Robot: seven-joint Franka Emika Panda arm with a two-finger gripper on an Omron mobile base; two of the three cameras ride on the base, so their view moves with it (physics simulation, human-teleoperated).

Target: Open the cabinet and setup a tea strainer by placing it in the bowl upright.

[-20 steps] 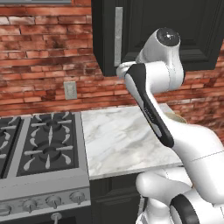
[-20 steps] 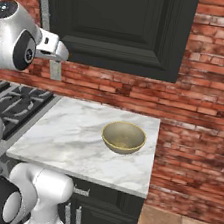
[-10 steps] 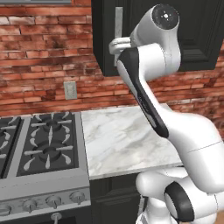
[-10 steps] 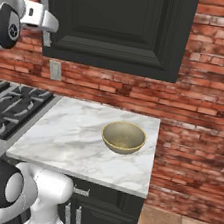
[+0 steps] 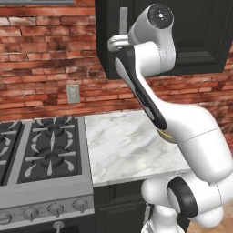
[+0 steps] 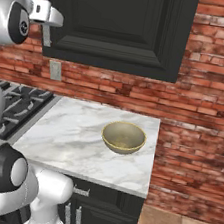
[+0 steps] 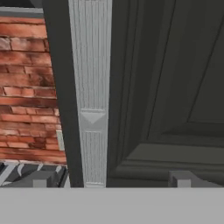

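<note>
While the gripper [image 7: 111, 180] gapes at the cabinet [image 6: 116, 24] handle [image 7: 92, 96]; bowl [image 6: 123, 137] sits on marble counter [image 6: 75, 139].

Flat, even rendered light is filling all three views, with no clear source showing. The marble bench [image 6: 75, 134] is glowing bright and is carrying only faint shadow, while the black cabinet [image 6: 116, 24] is staying dark, its panelling barely reading. Textures are looking soft and pixelated close up on the handle [image 7: 92, 96]; no glare or edge distortion is appearing.
</note>
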